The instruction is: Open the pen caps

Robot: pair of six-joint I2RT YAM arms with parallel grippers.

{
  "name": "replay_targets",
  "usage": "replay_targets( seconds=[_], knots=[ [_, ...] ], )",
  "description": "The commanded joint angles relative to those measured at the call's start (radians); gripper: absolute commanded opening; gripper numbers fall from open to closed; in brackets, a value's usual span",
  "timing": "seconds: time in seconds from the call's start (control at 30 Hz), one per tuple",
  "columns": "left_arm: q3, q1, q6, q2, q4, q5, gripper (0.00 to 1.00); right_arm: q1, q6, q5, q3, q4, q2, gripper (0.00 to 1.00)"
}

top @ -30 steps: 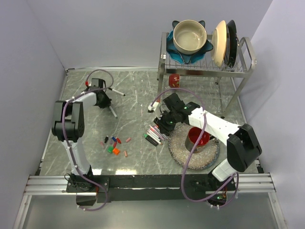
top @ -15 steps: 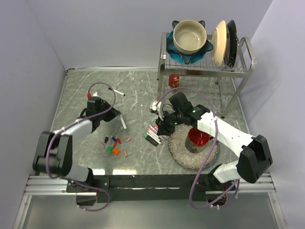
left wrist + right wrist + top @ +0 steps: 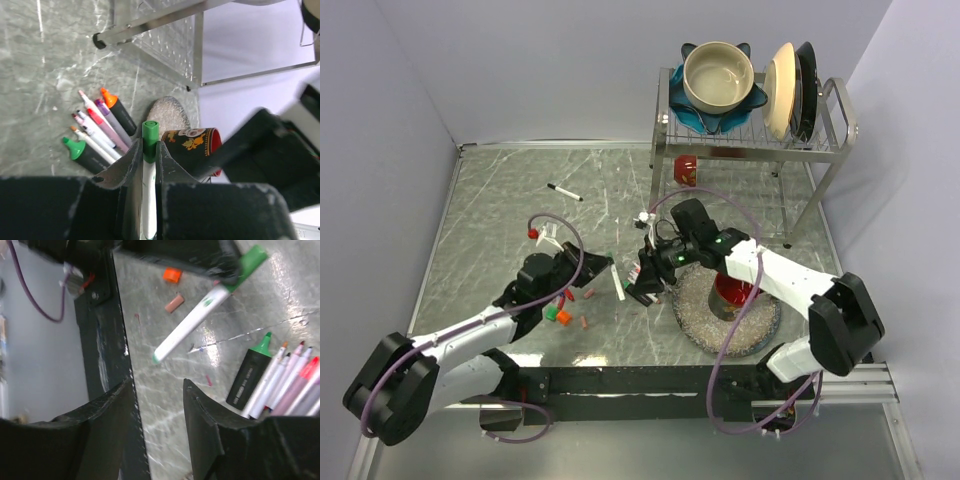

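My left gripper [image 3: 146, 150] is shut on a white marker [image 3: 148, 195] whose green pen cap [image 3: 150, 134] sticks out past the fingertips. From above, that gripper [image 3: 603, 265] holds the marker [image 3: 617, 285] slanted over the table's middle. Just right of it, my right gripper [image 3: 642, 283] hovers over a bunch of uncapped pens [image 3: 638, 290]. Its jaws [image 3: 157, 390] stand open with nothing between them, and the held marker [image 3: 195, 325] with its green cap [image 3: 252, 260] lies beyond them. Loose pen caps [image 3: 564, 314] lie scattered under the left arm, among them an orange one [image 3: 172, 275].
A capped marker [image 3: 564, 191] lies alone at the far left. A black patterned mug [image 3: 732, 290] sits on a round grey mat [image 3: 710, 325] at the right. Behind stands a metal dish rack [image 3: 750, 140] holding a bowl and plates, with a red cup [image 3: 686, 168] under it.
The left arm swung from the far left of the table to the middle, carrying the marker. The right gripper's jaws widened and it shifted slightly left over the pens.
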State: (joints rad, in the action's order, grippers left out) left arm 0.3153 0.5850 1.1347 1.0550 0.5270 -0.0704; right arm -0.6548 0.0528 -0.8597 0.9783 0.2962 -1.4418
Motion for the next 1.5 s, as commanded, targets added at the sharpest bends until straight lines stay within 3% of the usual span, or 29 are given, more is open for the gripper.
replay_targets(
  seconds=[0.0, 0.3, 0.57, 0.6, 0.73, 0.83, 0.9, 0.93, 1.03, 1.17, 1.3, 1.47],
  knots=[
    [-0.007, 0.048, 0.063, -0.016, 0.119, 0.109, 0.01, -0.002, -0.233, 0.013, -0.027, -0.178, -0.022, 0.55],
    [0.019, 0.131, 0.068, 0.028, 0.143, 0.173, 0.01, -0.005, -0.324, 0.054, -0.032, -0.220, -0.055, 0.58],
    [0.031, 0.177, 0.060, 0.013, 0.149, 0.224, 0.01, -0.020, -0.321, 0.077, -0.018, -0.198, -0.086, 0.50],
    [0.034, 0.183, 0.059, 0.011, 0.148, 0.230, 0.01, -0.022, -0.320, 0.076, -0.015, -0.197, -0.086, 0.48],
    [0.028, 0.197, 0.057, 0.010, 0.162, 0.236, 0.01, -0.025, -0.309, 0.022, -0.003, -0.183, -0.095, 0.17],
    [0.019, 0.199, 0.054, 0.010, 0.191, 0.227, 0.02, -0.023, -0.263, 0.008, 0.014, -0.151, -0.091, 0.03],
    [0.022, 0.199, 0.045, 0.002, 0.174, 0.228, 0.17, -0.025, -0.191, -0.018, 0.037, -0.099, -0.091, 0.00],
    [0.025, 0.197, 0.039, -0.016, 0.165, 0.234, 0.31, -0.025, -0.154, -0.036, 0.049, -0.073, -0.097, 0.00],
    [0.034, 0.199, 0.019, -0.056, 0.111, 0.253, 0.44, -0.023, 0.051, -0.125, 0.103, 0.070, -0.118, 0.00],
    [0.036, 0.199, -0.007, -0.081, 0.077, 0.248, 0.44, -0.019, 0.212, -0.211, 0.144, 0.220, -0.157, 0.00],
    [0.012, 0.200, -0.004, -0.075, 0.123, 0.219, 0.40, -0.017, 0.210, -0.214, 0.151, 0.219, -0.161, 0.00],
    [0.017, 0.206, -0.009, -0.040, 0.168, 0.189, 0.28, -0.014, 0.161, -0.173, 0.148, 0.186, -0.160, 0.00]
  ],
)
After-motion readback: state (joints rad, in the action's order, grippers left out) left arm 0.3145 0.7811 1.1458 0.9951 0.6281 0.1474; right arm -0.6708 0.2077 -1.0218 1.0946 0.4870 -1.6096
